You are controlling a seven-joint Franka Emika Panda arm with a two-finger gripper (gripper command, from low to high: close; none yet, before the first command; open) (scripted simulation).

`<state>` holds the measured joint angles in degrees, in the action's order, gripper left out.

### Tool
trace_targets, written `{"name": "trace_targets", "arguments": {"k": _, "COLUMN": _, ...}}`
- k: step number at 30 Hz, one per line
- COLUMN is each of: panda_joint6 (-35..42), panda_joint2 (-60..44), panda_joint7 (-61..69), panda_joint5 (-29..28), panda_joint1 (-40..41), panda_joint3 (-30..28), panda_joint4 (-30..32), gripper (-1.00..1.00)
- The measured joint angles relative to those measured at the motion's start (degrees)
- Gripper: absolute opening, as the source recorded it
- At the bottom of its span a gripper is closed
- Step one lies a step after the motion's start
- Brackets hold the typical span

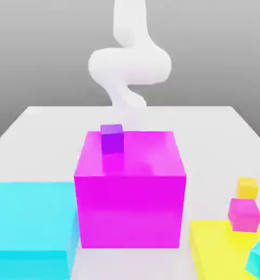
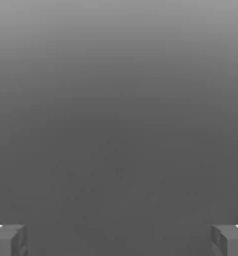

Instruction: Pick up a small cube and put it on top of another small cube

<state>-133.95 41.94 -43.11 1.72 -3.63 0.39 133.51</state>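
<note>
My claw (image 2: 119,240) is wide open, holding nothing; purple cube (image 1: 112,138) sits at the magenta block's (image 1: 130,205) 11 o'clock edge, easily knocked off.

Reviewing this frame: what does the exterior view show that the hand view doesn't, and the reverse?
Exterior view alone: the table, the white arm, a purple cube on the big magenta block, a cyan block, a yellow slab carrying a small pink cube, and a small yellow cube. Hand view alone: two gripper fingertips set wide apart against plain grey. Shared: only the grey backdrop.
</note>
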Motion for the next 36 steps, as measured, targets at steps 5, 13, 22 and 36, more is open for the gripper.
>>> {"name": "trace_targets", "arguments": {"k": 5, "panda_joint6": -4.34, "panda_joint2": -8.00, "panda_joint7": 5.51, "panda_joint5": 3.47, "panda_joint1": -7.07, "panda_joint3": 1.66, "panda_joint4": 3.51, "gripper": 0.00}}
{"name": "trace_targets", "arguments": {"k": 13, "panda_joint6": -11.09, "panda_joint2": -20.31, "panda_joint7": 12.98, "panda_joint5": 7.33, "panda_joint1": -17.21, "panda_joint3": 6.23, "panda_joint4": 8.94, "gripper": 0.00}}
{"name": "trace_targets", "arguments": {"k": 22, "panda_joint6": -19.02, "panda_joint2": -34.10, "panda_joint7": 17.92, "panda_joint5": 6.88, "panda_joint1": -26.05, "panda_joint3": 14.16, "panda_joint4": 15.15, "gripper": 0.00}}
{"name": "trace_targets", "arguments": {"k": 36, "panda_joint6": -35.05, "panda_joint2": -58.77, "panda_joint7": 6.37, "panda_joint5": -16.29, "panda_joint1": -42.51, "panda_joint3": 9.09, "panda_joint4": 19.18, "gripper": 0.00}}
